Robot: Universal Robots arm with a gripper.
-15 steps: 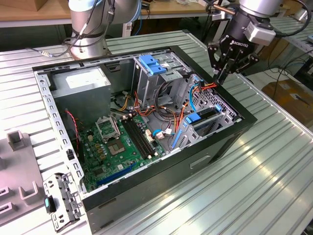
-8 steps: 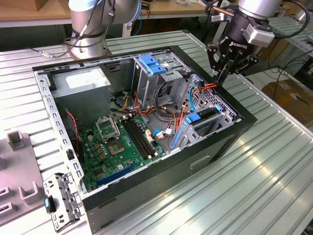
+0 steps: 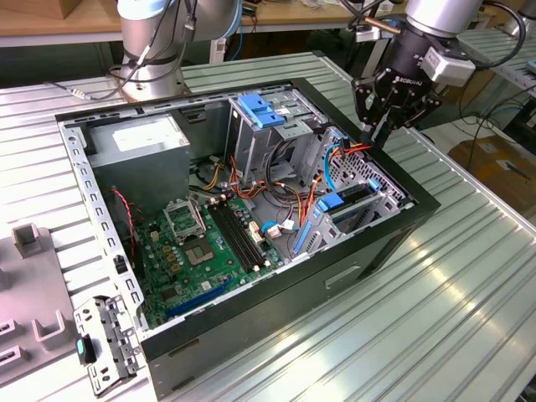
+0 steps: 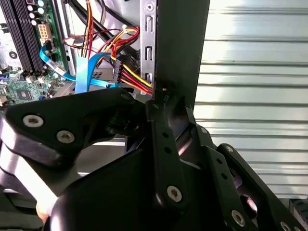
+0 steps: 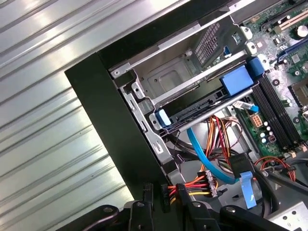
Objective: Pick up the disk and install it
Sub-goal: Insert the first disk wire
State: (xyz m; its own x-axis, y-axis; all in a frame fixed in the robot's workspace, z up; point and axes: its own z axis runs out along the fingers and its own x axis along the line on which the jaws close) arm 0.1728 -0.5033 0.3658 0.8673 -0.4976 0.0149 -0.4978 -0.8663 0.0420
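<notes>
One black gripper (image 3: 375, 134) hangs in the exterior view over the rim of the open black computer case (image 3: 276, 301), toward the exterior view's right, while the flat silver-grey disk (image 3: 350, 198) in its blue plastic carrier sits slotted in the perforated metal drive cage (image 3: 368, 172), apart from it. In the second wrist view the gripper (image 4: 166, 103) is just beside red and yellow wires (image 4: 132, 79), and I cannot tell whether it is clenched or released. In the first wrist view the disk (image 5: 204, 102) lies edge-on inside the cage.

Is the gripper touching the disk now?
Apart. In the exterior view the gripper hangs above the computer case's rim, while the disk sits lower inside it, a plain gap between.
</notes>
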